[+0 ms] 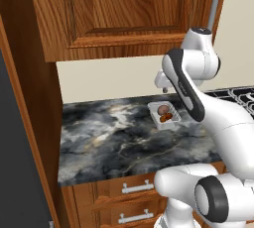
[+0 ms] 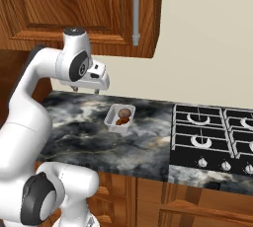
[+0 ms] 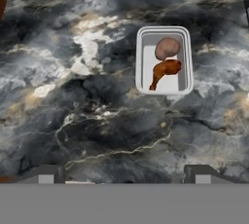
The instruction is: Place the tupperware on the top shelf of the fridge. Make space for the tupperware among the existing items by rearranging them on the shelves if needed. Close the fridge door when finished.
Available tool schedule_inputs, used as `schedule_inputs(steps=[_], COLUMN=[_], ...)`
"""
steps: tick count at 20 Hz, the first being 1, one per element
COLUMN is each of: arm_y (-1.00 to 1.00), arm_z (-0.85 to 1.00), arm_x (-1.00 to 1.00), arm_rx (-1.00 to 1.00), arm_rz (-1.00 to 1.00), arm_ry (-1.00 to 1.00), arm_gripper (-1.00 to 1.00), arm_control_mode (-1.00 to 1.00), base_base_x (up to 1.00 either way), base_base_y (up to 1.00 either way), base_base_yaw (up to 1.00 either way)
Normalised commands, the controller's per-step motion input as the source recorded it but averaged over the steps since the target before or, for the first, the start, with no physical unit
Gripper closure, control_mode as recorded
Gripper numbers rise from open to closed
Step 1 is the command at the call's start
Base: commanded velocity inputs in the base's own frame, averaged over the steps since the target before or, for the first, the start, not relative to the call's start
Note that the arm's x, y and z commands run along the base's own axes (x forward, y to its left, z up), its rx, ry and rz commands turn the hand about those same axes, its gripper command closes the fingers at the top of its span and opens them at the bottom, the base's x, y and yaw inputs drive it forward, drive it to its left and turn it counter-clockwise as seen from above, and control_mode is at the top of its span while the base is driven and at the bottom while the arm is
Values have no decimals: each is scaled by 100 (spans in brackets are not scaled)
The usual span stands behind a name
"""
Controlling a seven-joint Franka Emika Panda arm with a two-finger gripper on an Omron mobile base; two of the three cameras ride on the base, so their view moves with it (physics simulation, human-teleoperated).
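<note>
One gripper (image 2: 85,91), raised above the dark marbled counter (image 1: 109,142) and pointing straight down. Jaws spread wide apart, nothing between them, both dark fingertips (image 3: 46,174) seen far apart low in the hand view. Well clear of the counter, touching nothing.

Below the hand and off to one side, not under the jaws: the tupperware (image 3: 164,60), a small whitish rectangular tub sitting flat on the counter. In the hand view, up and to the right of the midpoint between the fingertips. Inside it, a round brown lump (image 3: 167,47) at the far end and an orange-brown piece (image 3: 164,70) just beside it, toward the near end. Same tub in the left base view (image 1: 165,114), just left of the arm, and in the right base view (image 2: 120,118), lower than the hand and on its stove side.

Further out on that same side, a black gas stove (image 2: 213,137) set into the counter, well apart from the tub. Above the hand, wooden wall cabinets (image 2: 79,9) with a long grey handle (image 2: 136,14).
</note>
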Motion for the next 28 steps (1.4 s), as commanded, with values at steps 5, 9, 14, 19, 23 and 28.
schedule_inputs(steps=[5, 9, 14, 19, 23, 28], arm_y=[0, -23, -61, -1, -13, -43], arm_z=[-6, -14, -12, 0, -29, -55], arm_x=[0, 12, 24, 5, 11, 30], arm_rx=[0, 0, 1, 0, 0, 0], arm_rz=[0, -1, 5, 0, 0, 0], arm_ry=[0, 0, 0, 3, 3, 11], arm_gripper=[-100, -100, -100, -100, -100, -100], arm_control_mode=[-100, -100, -100, -100, -100, -100], base_base_x=[0, 0, 0, 0, 0, 0], base_base_y=[0, 0, 0, 0, 0, 0], base_base_yaw=[0, 0, 0, 0, 0, 0])
